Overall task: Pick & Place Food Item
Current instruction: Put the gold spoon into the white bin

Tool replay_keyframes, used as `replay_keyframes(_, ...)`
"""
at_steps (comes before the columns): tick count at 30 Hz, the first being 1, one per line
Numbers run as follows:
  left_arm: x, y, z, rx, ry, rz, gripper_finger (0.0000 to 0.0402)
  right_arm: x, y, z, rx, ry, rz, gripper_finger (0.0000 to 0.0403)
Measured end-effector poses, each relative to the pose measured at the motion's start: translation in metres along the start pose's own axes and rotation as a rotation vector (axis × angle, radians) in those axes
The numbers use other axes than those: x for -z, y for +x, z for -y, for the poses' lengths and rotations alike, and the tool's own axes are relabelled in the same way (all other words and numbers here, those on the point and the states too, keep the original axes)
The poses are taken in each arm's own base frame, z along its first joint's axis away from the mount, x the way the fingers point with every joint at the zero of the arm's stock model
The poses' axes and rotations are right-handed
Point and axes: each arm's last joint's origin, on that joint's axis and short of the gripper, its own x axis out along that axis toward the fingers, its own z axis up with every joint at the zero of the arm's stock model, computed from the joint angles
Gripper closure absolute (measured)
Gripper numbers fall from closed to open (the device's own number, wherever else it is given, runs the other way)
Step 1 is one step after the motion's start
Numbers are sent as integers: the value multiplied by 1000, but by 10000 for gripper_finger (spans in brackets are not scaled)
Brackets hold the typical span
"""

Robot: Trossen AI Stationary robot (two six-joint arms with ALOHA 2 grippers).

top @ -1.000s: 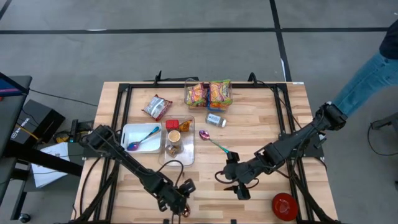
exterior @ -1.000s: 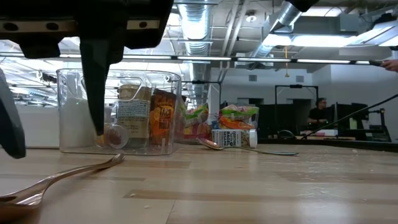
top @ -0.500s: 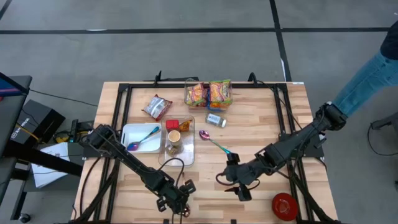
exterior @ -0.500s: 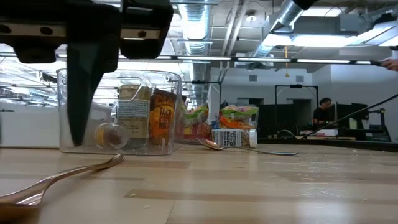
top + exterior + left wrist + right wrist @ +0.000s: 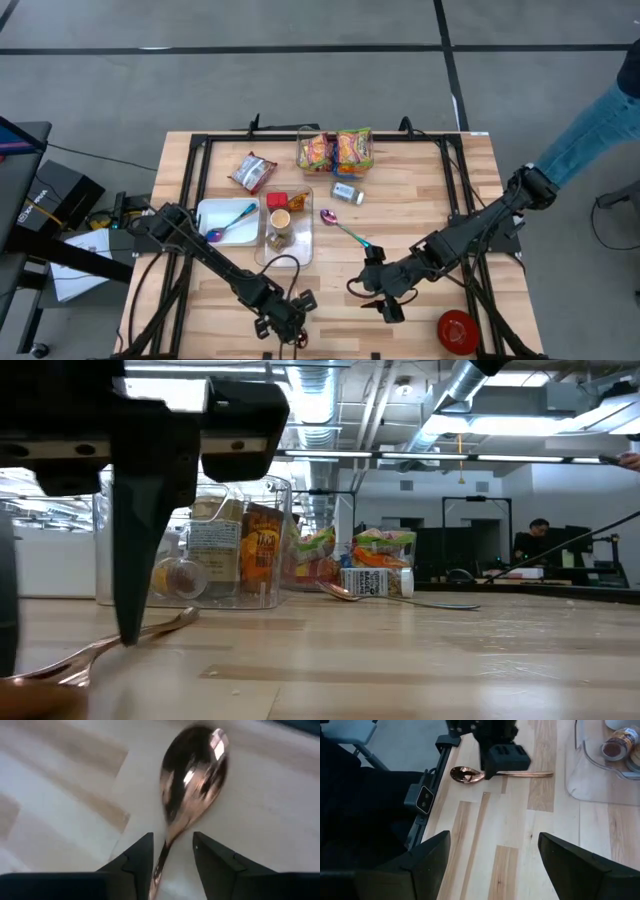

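Left wrist view shows the left gripper (image 5: 170, 851) narrowly parted astride the copper spoon (image 5: 192, 780) neck, apparently not yet clamped, positioned for a lift off the counter (image 5: 60, 795).

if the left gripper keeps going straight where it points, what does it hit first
Probably the copper spoon: the left gripper has open jaws either side of its handle, pointing at the table.
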Motion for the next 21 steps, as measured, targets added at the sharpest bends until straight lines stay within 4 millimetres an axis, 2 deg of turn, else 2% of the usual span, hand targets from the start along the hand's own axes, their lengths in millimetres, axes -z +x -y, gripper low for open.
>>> replay_keyframes(9,15,2,-18,88,-151,18,348,0,0,0,0,-2,0,107)
replay_keyframes(21,9,2,-7,96,-237,7,394,0,0,0,1,1,-1,107)
